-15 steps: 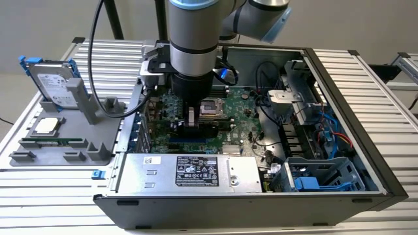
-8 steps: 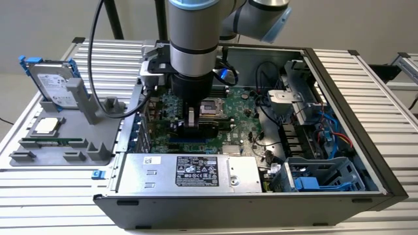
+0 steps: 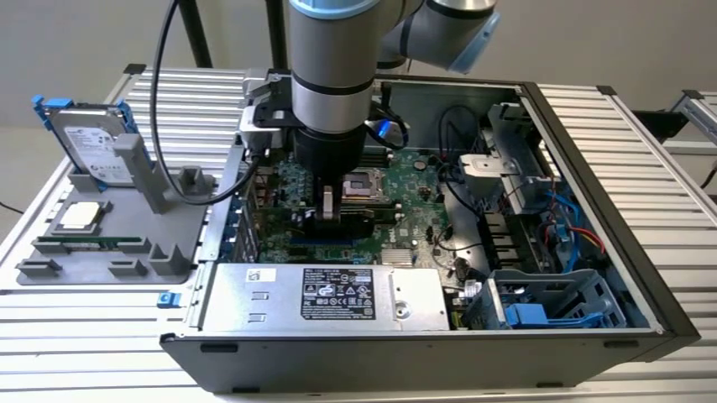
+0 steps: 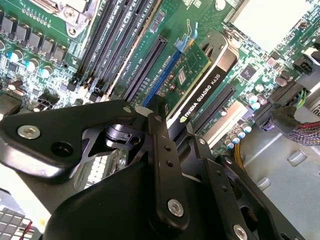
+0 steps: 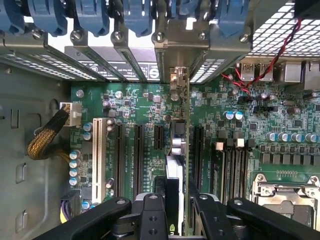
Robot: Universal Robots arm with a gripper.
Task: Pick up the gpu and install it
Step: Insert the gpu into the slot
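Observation:
The gpu (image 4: pixel 192 75) stands on edge inside the open computer case (image 3: pixel 583 168). It shows a green board face and a black cooler shroud, and its lower edge runs along the blue expansion slot (image 4: pixel 162 75) of the motherboard. Edge-on in the first wrist view, the gpu (image 5: pixel 177 145) reaches from my fingers to its silver end bracket (image 5: pixel 177 75) at the case's rear openings. My gripper (image 4: pixel 179 136) is shut on the card's upper edge, one black finger on each face. In the exterior view my gripper (image 3: pixel 328 211) hangs low over the board's middle, holding the gpu (image 3: pixel 353 220).
A silver power supply (image 3: pixel 325 294) fills the case's near side, with a drive cage (image 3: pixel 549 302) at the exterior view's right. The processor socket (image 3: pixel 364 183) and memory slots (image 4: pixel 110 40) lie beside the card. A hard drive (image 3: pixel 96 143) stands in a grey fixture (image 3: pixel 101 248) outside the case.

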